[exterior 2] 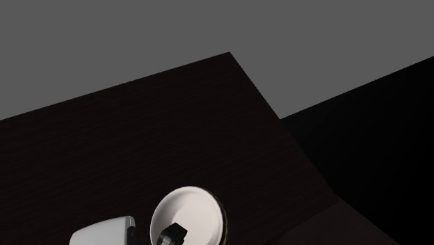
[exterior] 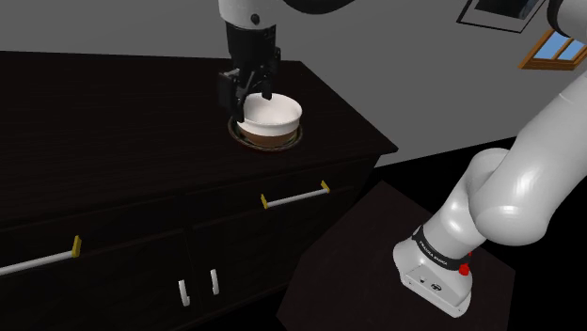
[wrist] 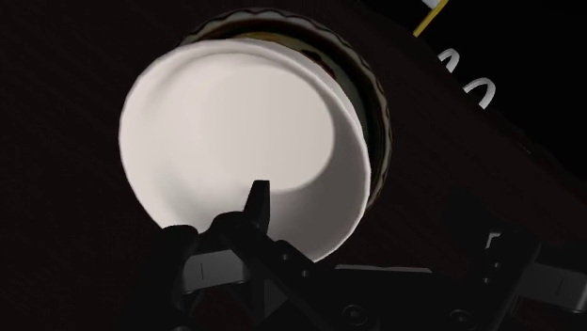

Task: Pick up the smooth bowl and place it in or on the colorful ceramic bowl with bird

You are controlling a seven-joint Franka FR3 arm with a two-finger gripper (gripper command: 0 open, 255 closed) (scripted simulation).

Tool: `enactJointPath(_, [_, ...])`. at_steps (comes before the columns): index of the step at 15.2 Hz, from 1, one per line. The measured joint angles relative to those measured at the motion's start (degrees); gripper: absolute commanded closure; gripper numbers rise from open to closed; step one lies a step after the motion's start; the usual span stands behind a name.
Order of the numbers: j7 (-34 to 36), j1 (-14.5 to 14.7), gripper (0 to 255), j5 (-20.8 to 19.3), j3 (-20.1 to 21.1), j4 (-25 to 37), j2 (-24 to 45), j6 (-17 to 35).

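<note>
Two bowls sit stacked near the front edge of the dark cabinet's surface [exterior: 113, 103], toward its right end, as the shoulder view shows it. The smooth white bowl [exterior: 277, 113] rests upright inside the lower bowl [wrist: 376, 103], a darker dish whose scalloped brown rim peeks out around it. The white bowl lies a little off centre in it, so more of the dark rim shows on one side.

The black gripper [exterior: 249, 96] hangs straight down over the white bowl's edge on the shoulder view's left. Its fingers stand wide apart, straddling the wall: one fingertip [wrist: 259, 193] reaches inside the white bowl, the other stays outside it. They clasp nothing; the rim lies loose between them.

Below the top, a white drawer handle with yellow ends [exterior: 294, 197] runs across the cabinet front, and two short white door pulls [exterior: 199, 288] stand side by side lower down. The white arm [exterior: 508, 197] rises from the dark stand [exterior: 357, 254] at the shoulder view's lower right. Behind it all is a plain grey wall [exterior 2: 209, 28].
</note>
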Motion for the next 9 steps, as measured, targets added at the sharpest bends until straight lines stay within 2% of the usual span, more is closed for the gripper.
enactJointPath(3, [0.0,0.3,0,-0.1,0.3,5.1,0.6,-4.6])
enactJointPath(9, [0.1,0.4,0,-0.2,0.5,6.3,1.0,-5.4])
